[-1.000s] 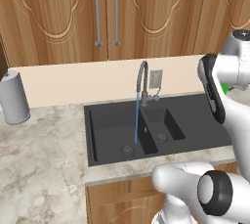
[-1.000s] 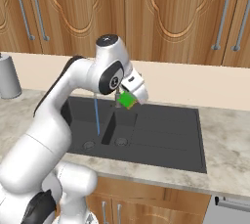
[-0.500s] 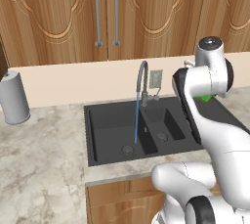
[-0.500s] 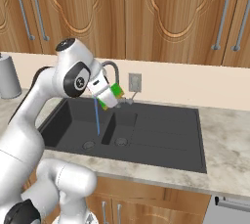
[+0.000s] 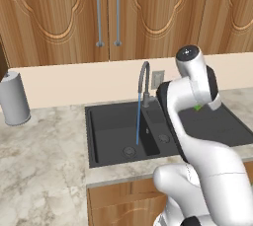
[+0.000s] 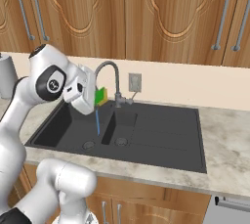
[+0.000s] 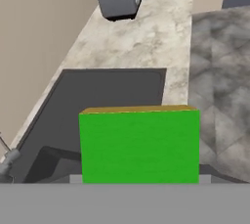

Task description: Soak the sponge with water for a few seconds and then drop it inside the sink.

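Gripper [image 6: 96, 98] clamped on green-and-yellow sponge [image 6: 101, 96], fingertips hidden, beside curved grey faucet [image 6: 110, 74]; thin blue water stream [image 6: 97, 120] falls into dark grey sink [image 6: 161, 137].

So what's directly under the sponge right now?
Under the sponge is the sink; the water falls to one side, into the large basin. The arm covers part of that basin.

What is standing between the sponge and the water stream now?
Nothing visible does. The gripper holds the sponge beside the faucet, just right of the water in the right base view, above the sink.
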You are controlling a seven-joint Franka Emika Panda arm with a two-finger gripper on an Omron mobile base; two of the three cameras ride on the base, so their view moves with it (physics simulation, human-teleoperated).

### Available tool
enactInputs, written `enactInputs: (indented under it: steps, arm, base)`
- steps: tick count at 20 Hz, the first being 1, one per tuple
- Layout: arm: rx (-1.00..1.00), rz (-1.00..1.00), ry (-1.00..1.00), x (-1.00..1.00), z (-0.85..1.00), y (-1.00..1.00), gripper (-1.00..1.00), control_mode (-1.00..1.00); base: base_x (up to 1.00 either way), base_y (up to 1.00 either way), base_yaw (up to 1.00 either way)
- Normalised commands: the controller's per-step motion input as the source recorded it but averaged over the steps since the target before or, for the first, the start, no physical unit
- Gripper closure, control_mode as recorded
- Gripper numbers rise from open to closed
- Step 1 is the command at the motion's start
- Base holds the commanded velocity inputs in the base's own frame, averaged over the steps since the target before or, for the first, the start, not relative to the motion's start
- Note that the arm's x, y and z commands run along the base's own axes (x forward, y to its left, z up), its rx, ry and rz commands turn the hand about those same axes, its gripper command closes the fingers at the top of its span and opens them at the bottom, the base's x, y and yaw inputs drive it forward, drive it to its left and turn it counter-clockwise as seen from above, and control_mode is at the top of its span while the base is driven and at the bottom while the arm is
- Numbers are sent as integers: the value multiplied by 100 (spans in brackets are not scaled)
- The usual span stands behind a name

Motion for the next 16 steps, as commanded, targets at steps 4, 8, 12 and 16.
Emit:
enactInputs:
  steps: [4, 8, 12, 16]
  arm:
    - [0, -8, -2, -14, -5, 23, 100, -100]
    - [0, 0, 0, 0, -21, 24, 100, -100]
    - [0, 0, 1, 0, -14, 18, 100, -100]
    - [-1, 2, 0, -6, -1, 9, 100, -100]
  base:
    - [0, 0, 0]
    - [0, 0, 0]
    - [0, 0, 0]
    - [0, 0, 0]
